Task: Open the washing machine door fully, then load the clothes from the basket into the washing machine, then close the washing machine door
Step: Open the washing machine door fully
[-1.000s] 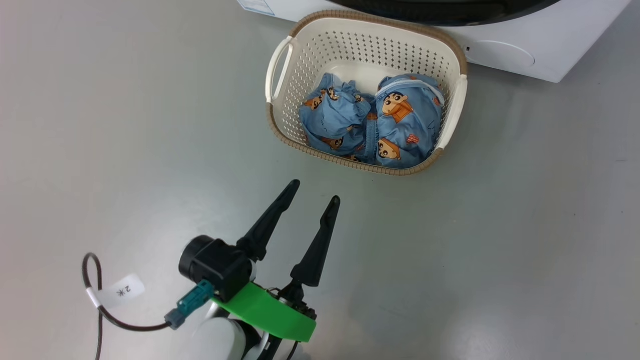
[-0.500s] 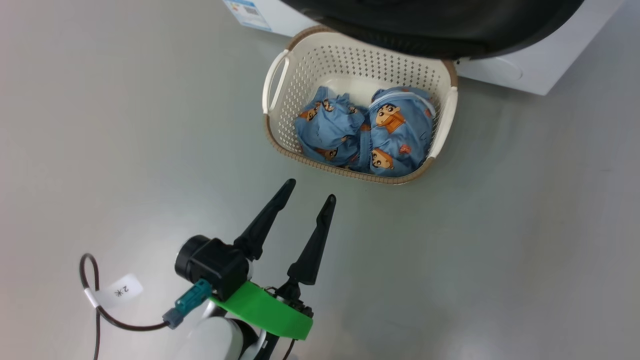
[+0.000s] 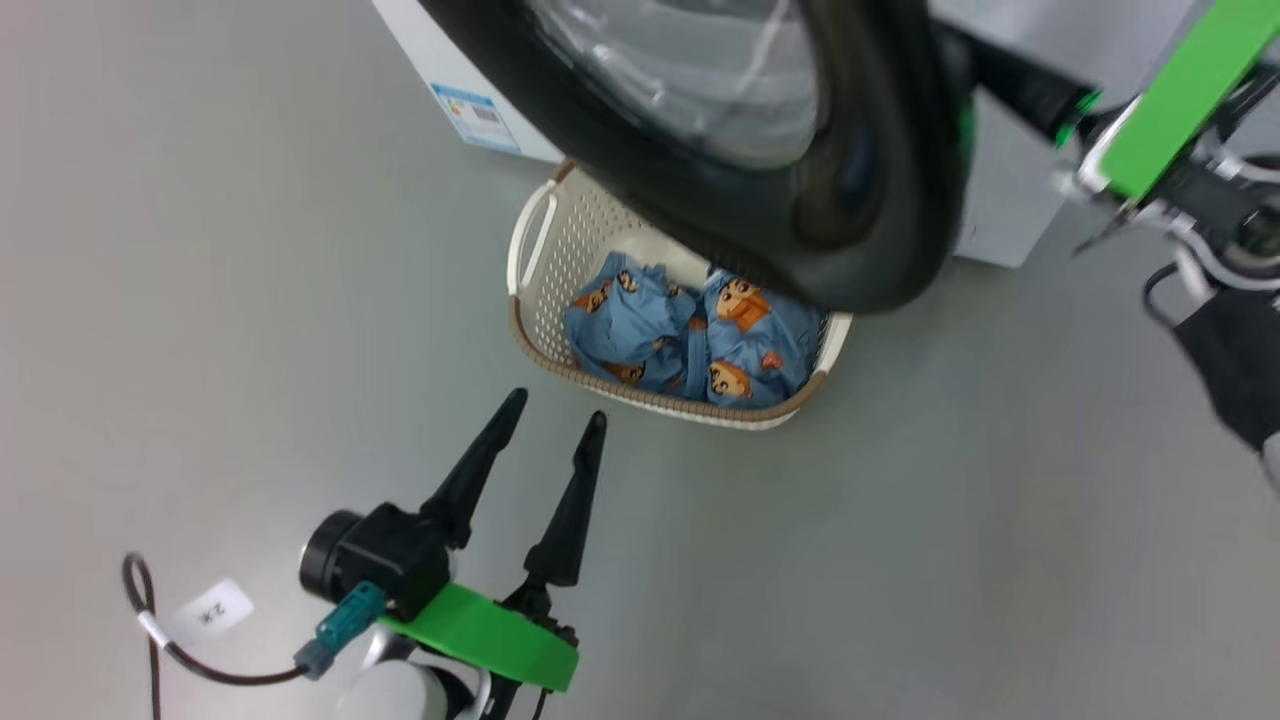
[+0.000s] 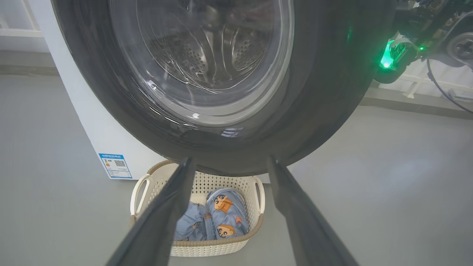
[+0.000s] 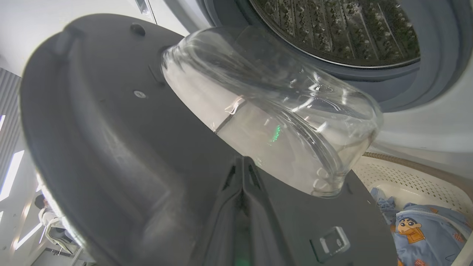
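Note:
The washing machine door (image 3: 850, 200), black-rimmed with a bulging glass window (image 5: 273, 111), stands partly open and hangs over the far side of the basket (image 3: 530, 330). The clothes (image 3: 690, 340), light blue with cartoon faces, lie bunched in the basket. My right gripper (image 3: 990, 70) is shut, and its joined fingers (image 5: 242, 166) rest against the door's inner face near the latch edge. My left gripper (image 3: 556, 410) is open and empty above the floor, a short way in front of the basket. The steel drum (image 5: 340, 29) shows behind the door.
The white washing machine (image 3: 1005, 215) carries a blue label (image 3: 470, 115) on its lower left front. Grey floor surrounds the basket on the left, front and right. The door's lower rim (image 4: 229, 155) overhangs the basket's back edge.
The head camera has tilted up, so the basket sits lower in view. The door has swung further out over the basket. My right gripper has come into view behind its edge. The left gripper stays open.

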`<state>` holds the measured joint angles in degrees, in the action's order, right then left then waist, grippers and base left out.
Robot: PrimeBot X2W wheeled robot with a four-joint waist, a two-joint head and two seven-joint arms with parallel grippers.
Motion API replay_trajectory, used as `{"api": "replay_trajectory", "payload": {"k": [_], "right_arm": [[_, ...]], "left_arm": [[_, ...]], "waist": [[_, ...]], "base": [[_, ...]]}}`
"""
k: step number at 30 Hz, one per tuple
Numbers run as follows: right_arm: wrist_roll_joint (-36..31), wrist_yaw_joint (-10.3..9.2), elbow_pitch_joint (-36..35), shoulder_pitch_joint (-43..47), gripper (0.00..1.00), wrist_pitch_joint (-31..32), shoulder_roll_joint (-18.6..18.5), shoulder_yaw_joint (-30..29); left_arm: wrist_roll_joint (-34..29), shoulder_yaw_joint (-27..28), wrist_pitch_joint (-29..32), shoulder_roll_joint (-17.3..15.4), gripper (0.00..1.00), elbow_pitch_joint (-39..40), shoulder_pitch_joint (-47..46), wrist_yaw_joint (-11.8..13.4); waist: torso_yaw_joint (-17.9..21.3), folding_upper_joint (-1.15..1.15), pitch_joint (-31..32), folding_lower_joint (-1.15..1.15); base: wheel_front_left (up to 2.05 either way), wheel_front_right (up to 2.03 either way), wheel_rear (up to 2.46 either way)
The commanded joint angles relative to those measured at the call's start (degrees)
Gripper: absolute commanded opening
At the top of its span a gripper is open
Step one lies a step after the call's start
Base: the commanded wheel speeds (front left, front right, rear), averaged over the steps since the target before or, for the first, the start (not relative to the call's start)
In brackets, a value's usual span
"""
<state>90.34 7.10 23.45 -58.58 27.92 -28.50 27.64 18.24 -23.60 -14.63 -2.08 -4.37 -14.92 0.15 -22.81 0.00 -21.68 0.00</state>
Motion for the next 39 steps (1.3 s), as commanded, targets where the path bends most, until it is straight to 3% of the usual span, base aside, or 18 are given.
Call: {"api": "replay_trajectory", "payload": {"k": [1, 19, 33, 39], "right_arm": [[0.03, 0.39, -2.52, 2.23, 0.00, 0.49, 1.17, 1.06], [0.33, 0.39, -8.45, 14.93, 0.00, -0.40, 6.58, 5.54], [-0.69, 0.39, -7.10, 16.72, 0.00, -1.04, 13.10, 9.45], [-1.41, 0.39, -6.51, 17.12, 0.00, -1.89, 13.69, 10.28]], "left_arm": [[-0.60, 2.55, -0.37, -0.80, 1.00, 1.03, 0.87, -0.30], [-2.62, 6.83, -0.37, -0.79, 1.00, 0.06, 7.48, -2.50], [-3.25, 8.22, -0.37, -0.79, 1.00, -0.51, 7.97, -3.45], [-3.73, 9.13, -0.37, -0.79, 1.00, -0.74, 8.41, -3.66]], "waist": [[0.36, 0.00, 2.47, 0.01], [-3.43, 0.00, 10.91, 0.01], [-5.30, 0.00, 12.77, 0.01], [-4.75, 0.00, 13.73, 0.00]], "base": [[0.00, 0.00, 0.00], [0.00, 0.00, 0.00], [0.00, 0.00, 0.00], [0.00, 0.00, 0.00]]}}
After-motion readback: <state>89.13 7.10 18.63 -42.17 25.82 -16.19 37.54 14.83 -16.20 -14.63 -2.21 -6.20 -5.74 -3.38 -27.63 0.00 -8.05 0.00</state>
